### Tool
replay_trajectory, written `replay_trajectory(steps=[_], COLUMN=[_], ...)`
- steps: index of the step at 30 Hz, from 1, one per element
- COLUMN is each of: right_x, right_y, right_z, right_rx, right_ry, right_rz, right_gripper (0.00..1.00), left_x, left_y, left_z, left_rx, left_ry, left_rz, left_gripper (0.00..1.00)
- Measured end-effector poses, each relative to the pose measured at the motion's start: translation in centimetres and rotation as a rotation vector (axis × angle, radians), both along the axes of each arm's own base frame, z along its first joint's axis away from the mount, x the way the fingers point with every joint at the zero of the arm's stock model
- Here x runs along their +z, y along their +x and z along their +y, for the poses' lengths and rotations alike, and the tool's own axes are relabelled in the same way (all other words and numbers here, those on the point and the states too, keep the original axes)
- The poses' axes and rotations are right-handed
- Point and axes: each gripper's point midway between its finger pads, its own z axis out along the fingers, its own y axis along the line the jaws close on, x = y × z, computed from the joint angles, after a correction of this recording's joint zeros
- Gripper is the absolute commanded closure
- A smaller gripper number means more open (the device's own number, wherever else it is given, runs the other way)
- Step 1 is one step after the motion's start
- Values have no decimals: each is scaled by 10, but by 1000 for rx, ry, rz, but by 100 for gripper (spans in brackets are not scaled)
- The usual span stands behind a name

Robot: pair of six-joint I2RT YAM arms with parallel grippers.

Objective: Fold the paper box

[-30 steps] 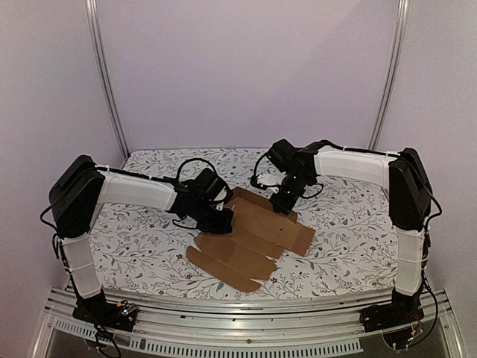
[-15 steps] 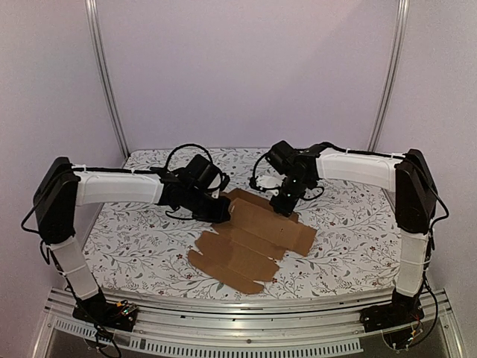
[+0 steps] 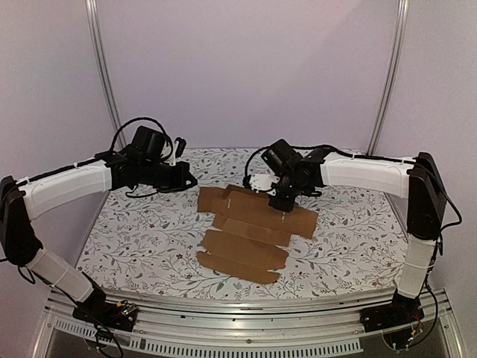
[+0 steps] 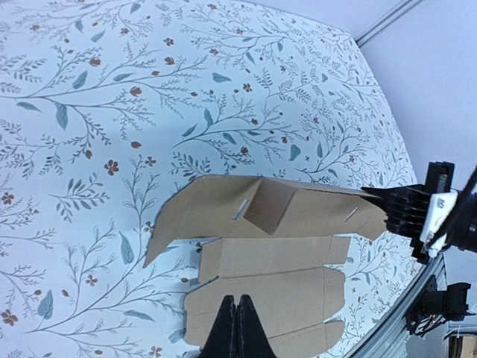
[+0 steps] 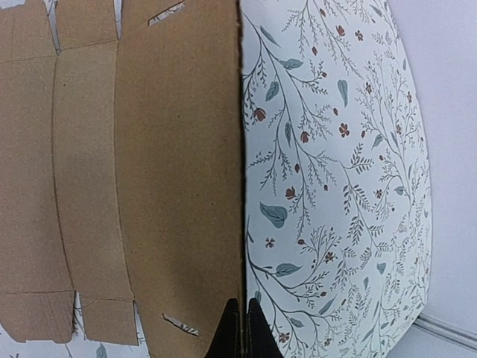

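The box (image 3: 250, 227) lies flat in the middle of the worktop (image 3: 134, 239), its far edge clamped in the right hand (image 3: 281, 203). The left hand (image 3: 188, 180), closed and empty, is held off to the left. The far panel is best raised along its crease, the near panels being pinned.

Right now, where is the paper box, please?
In the top view, the paper box lies central on the table, far edge at the right end effector.

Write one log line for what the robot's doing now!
paper box: mostly flat sheet | right gripper: shut on its far edge | left gripper: shut, empty, left of box
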Motion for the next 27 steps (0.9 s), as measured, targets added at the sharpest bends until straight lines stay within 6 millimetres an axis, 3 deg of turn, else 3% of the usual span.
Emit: replay_trajectory(steps=[6,9,18,27], right_x=[5,3,-4,-3], right_y=[1,-1,0,5], right_z=[5,6,14,16], right_rx=[88,123,192,207], right_ry=[-59,-76,-133,-147], right_rz=[-127,-175,-318,-398], right_gripper=[100,100,100,100], left_x=[-43,-56,-99,-116], left_y=[11,16,29,30], left_z=[47,55,38,11], left_rx=[97,113,53,-55], left_ry=[15,6,-46,-137], left_rz=[82,104,160,163], left_gripper=[100,100,100,100])
